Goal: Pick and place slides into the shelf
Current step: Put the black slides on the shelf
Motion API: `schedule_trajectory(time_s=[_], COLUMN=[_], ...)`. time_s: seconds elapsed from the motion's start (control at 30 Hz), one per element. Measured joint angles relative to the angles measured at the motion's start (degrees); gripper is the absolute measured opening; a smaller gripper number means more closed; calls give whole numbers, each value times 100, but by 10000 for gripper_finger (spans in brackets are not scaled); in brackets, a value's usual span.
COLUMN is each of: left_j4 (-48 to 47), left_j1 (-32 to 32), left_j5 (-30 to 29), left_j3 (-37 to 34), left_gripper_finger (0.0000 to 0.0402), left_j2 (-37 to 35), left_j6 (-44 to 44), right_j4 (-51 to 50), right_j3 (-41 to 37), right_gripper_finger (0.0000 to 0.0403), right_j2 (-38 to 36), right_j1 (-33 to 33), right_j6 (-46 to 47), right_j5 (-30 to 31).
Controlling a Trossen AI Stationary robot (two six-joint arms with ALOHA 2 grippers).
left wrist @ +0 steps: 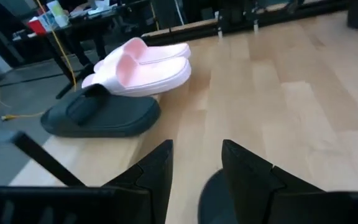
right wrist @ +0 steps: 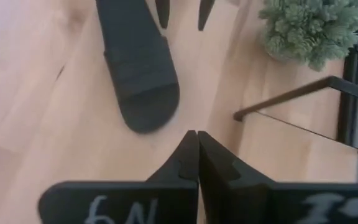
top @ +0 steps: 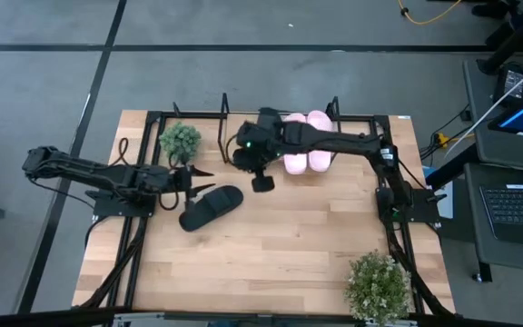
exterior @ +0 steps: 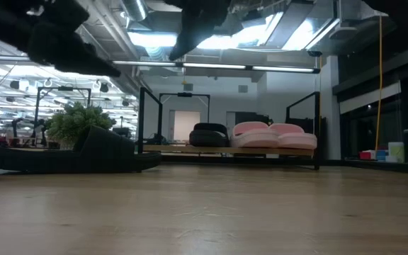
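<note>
One black slide (top: 212,207) lies flat on its sole on the table, left of centre; it also shows in the right wrist view (right wrist: 138,68) and the low view (exterior: 98,152). Two pink slides (top: 305,154) and a second black slide (exterior: 210,134) rest on the shelf's board (exterior: 183,149) at the far edge. My left gripper (top: 204,173) is open and empty, just beyond the loose slide's far side; its fingers (left wrist: 160,171) stand apart. My right gripper (top: 263,184) is shut and empty, hovering over the table in front of the shelf, to the right of the loose slide.
A small potted plant (top: 181,141) stands at the far left beside the shelf, close to my left gripper. A second plant (top: 379,283) stands at the near right corner. The black frame (top: 398,195) runs along the table's sides. Bare wood lies in the near middle.
</note>
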Motion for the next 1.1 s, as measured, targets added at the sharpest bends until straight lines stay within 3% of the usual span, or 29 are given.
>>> schedule_trajectory(time_s=[0.2,0.37,0.57,0.7,1.1], left_j4=[-24,-576,-1061,-1285,-1828], left_j1=[-179,-372,-580,-686,-899], left_j5=[341,369,378,378,379], left_j3=[-424,-471,-471,-471,-471], left_gripper_finger=[130,130,130,130,130], left_j2=[-772,-1251,-1689,-1844,-1901], left_j6=[-72,-145,-328,-359,-776], right_j4=[1499,2834,3592,3766,6539], right_j3=[-1136,-1979,-2276,-2387,-3951], right_gripper_finger=[0,0,0,0,0], right_j2=[16,23,16,10,-5], right_j1=[298,440,647,766,894], right_j6=[689,1294,1503,1567,2180], right_j5=[15,1,85,367,461])
